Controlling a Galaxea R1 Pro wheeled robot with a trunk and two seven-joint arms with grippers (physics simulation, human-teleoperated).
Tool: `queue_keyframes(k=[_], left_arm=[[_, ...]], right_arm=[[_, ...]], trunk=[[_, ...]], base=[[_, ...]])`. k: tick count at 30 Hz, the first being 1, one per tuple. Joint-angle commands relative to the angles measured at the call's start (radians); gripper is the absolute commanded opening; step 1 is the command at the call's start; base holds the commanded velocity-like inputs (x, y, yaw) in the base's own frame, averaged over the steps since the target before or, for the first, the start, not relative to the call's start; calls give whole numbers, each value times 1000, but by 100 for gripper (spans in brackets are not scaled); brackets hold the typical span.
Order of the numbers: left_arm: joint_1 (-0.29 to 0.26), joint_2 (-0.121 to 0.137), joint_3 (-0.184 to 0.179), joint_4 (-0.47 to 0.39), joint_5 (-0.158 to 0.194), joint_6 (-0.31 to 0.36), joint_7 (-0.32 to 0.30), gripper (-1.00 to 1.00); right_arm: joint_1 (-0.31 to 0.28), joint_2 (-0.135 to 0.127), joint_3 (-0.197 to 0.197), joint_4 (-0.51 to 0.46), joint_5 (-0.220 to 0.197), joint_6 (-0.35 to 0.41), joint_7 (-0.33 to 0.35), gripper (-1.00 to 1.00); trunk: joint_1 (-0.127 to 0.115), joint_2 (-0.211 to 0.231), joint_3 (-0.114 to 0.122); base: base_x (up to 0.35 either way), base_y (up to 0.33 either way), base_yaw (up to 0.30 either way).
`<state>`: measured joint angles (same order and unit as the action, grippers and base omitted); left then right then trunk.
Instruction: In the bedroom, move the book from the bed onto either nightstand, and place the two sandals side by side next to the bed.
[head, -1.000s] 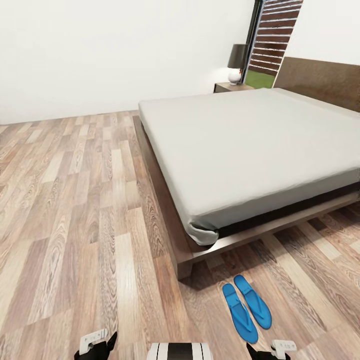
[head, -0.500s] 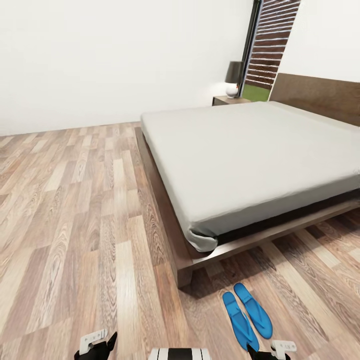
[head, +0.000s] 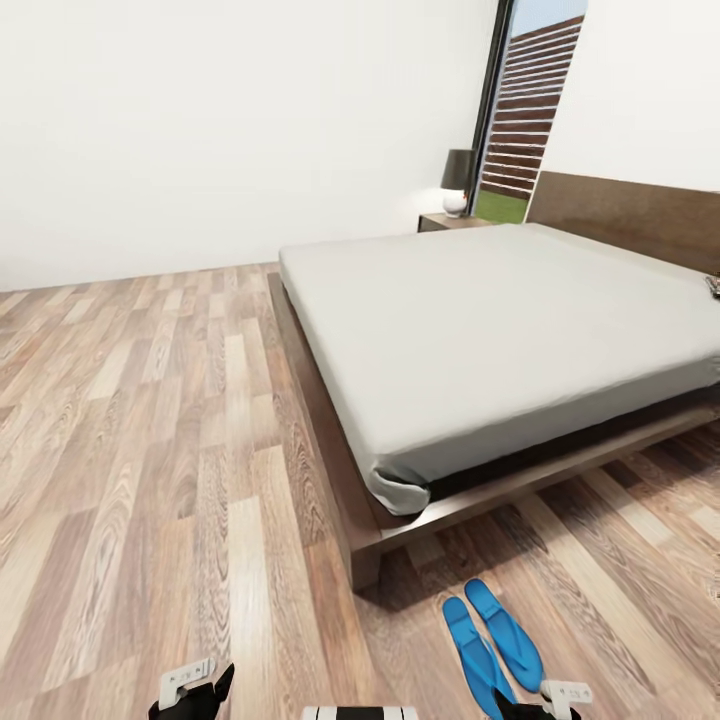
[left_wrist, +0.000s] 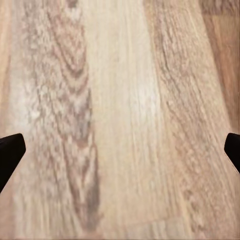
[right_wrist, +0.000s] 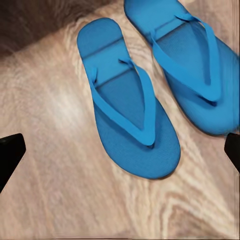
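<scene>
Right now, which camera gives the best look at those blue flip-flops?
The right wrist view: the two sandals lie side by side, large enough to show their straps. The head view shows them small on the floor by the bed corner. The left wrist view looks at bare floor planks.

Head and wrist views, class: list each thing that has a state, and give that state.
Two sandals: flat on the floor, side by side, at the bed's foot corner.
Bed: mattress bare.
Lamp: upright on the nightstand.
Left pincer: open, empty.
Right pincer: open, above the sandals.
</scene>
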<state>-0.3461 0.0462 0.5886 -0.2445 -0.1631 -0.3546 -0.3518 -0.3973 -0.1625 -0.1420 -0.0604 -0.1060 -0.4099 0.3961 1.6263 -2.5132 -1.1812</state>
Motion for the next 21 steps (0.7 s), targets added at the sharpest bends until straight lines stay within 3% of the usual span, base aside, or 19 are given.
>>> queue_keyframes(k=[1,21], left_arm=[[-1,0,9,1,-10,-4,-4,100],[-1,0,9,1,-10,-4,-4,100]], right_arm=[[-1,0,-4,2,-11,0,10,100],[-1,0,-4,1,-11,0,10,100]], trunk=[[0,0,-1],[0,0,-1]], base=[[0,0,-232],[0,0,-278]])
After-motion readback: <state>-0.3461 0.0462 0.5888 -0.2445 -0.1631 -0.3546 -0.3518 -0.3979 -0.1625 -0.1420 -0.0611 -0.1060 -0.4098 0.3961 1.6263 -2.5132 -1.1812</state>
